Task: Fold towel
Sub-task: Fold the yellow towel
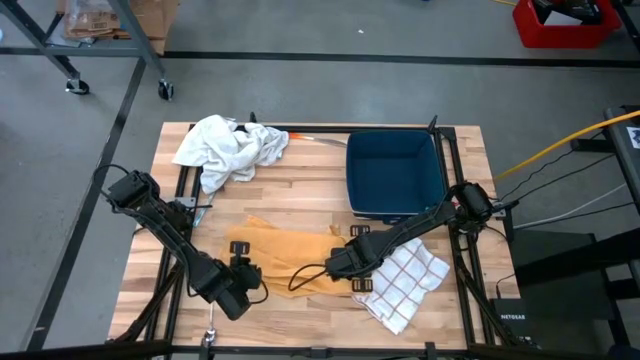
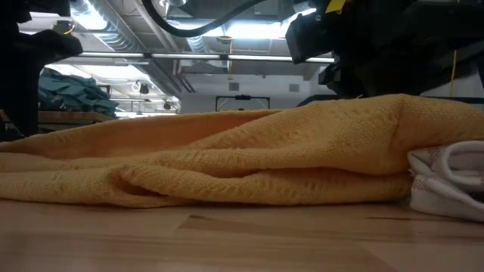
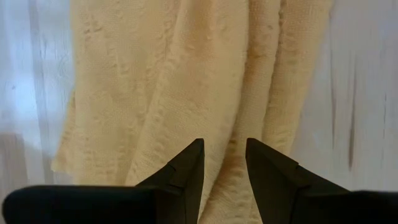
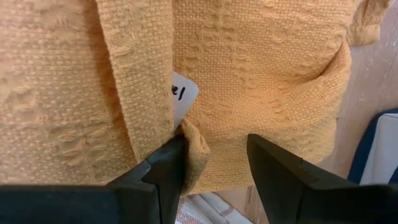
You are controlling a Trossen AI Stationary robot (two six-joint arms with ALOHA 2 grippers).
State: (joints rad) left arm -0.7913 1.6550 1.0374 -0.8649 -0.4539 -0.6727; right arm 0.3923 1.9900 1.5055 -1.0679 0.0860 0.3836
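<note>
Yellow towel [image 1: 275,250] is lying rumpled at the table's near centre — soft, light, limp, best pinched at an edge — with the right gripper [image 4: 208,165] hovering parted over a tagged hem and the left gripper [image 3: 224,171] parted at its near-left side.

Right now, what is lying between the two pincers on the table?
In the high view, the yellow towel stretches between the left pincer and the right pincer. Both pincers are right at the cloth, their fingers apart.

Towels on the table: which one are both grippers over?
The yellow towel, lying rumpled at the front; the plain white one lies bunched at the back, the checked one beside the yellow one.
</note>
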